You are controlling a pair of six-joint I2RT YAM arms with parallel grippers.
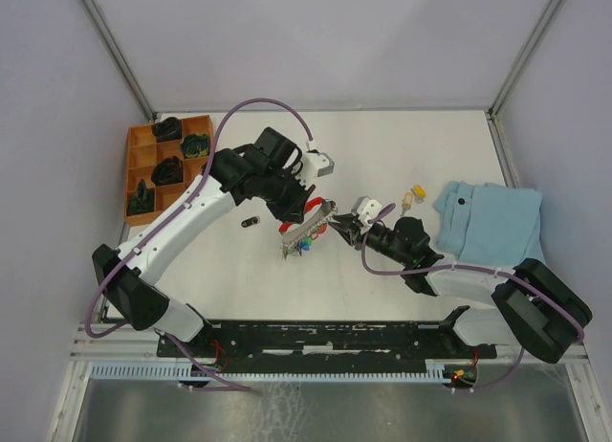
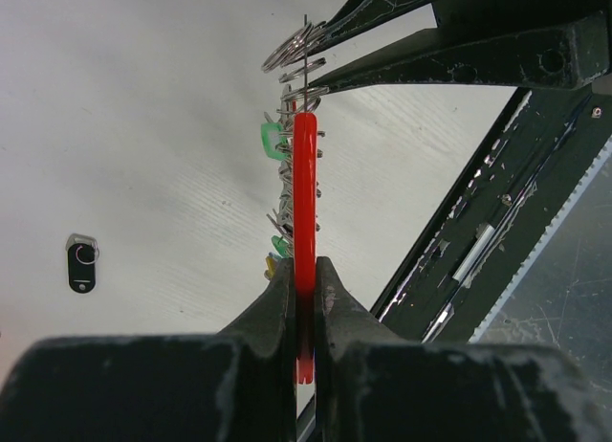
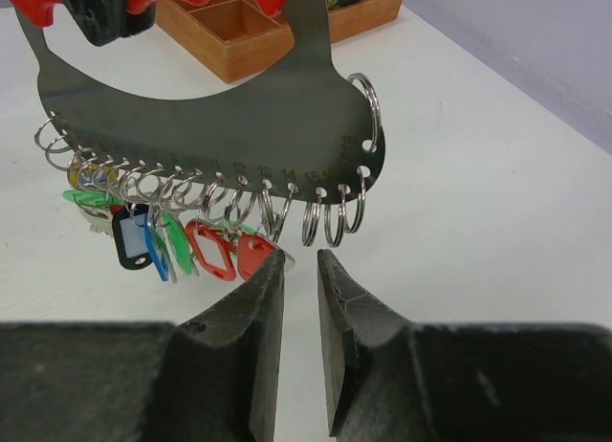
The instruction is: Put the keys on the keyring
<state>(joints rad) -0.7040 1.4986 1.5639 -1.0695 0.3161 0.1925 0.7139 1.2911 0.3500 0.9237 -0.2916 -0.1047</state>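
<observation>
On the white worktop point(image 1: 382, 145), the left pincer point(image 1: 308, 210) holds the keyring point(image 1: 323, 215) by its red strap, with bright-tagged keys point(image 1: 300, 243) hanging from it. The right pincer point(image 1: 340, 230) sits just beside it. A blue cloth point(image 1: 488, 222) lies to the right and an orange tray point(image 1: 131, 174) to the left.

I'm working in a lab test cell: plain grey panels point(image 1: 325, 40), aluminium framing point(image 1: 113, 48), a bare white table point(image 1: 402, 145).

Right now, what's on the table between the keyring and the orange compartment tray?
Only a small black piece, seen in the top view; otherwise bare table from keyring to tray.
</observation>
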